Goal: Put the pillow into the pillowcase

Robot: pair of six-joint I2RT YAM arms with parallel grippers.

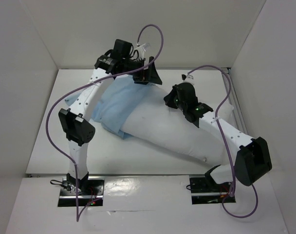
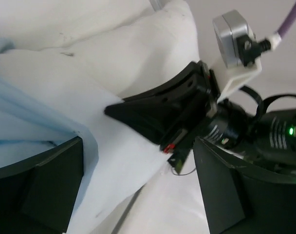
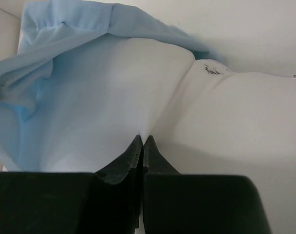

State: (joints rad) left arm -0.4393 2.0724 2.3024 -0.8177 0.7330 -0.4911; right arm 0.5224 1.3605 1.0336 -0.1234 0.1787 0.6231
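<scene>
The white pillow lies slantwise across the table, and the light blue pillowcase is drawn over its far left end. My right gripper is shut, pinching the bare pillow to the right of the pillowcase's rim; its tips tent the fabric. My left gripper hangs at the far edge of the pillowcase, with its jaws wide open. Pale pillowcase cloth lies below them, not gripped. The left wrist view also shows the right gripper and the pillow.
White walls close in the table on the left, back and right. Purple cables loop over both arms. The left arm's elbow stands left of the pillow, and the right arm's elbow is near the pillow's right end.
</scene>
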